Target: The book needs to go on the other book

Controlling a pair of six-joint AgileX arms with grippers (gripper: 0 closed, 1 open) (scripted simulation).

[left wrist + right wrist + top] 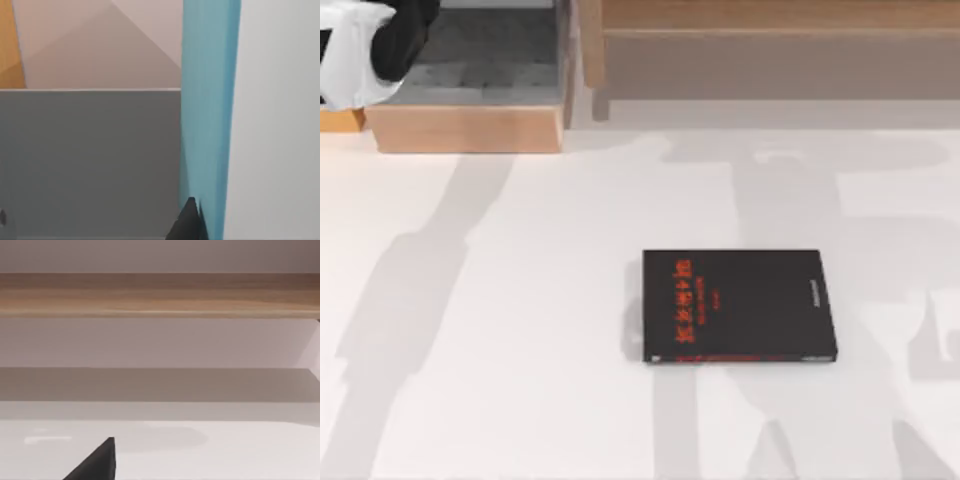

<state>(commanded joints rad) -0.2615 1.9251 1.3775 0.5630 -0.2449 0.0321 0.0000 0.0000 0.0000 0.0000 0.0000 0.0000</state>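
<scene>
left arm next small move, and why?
Probably close the left gripper on the light blue book. The left wrist view shows that book's blue cover right by a dark fingertip, inside a wooden compartment at the table's top left. The black book lies flat with nothing on it.

We saw a pale white table [500,380] crossed by long grey shadows. At eleven o'clock stood a light wooden box [470,125] with a grey inside; toward one o'clock ran a wooden shelf [770,25].
</scene>
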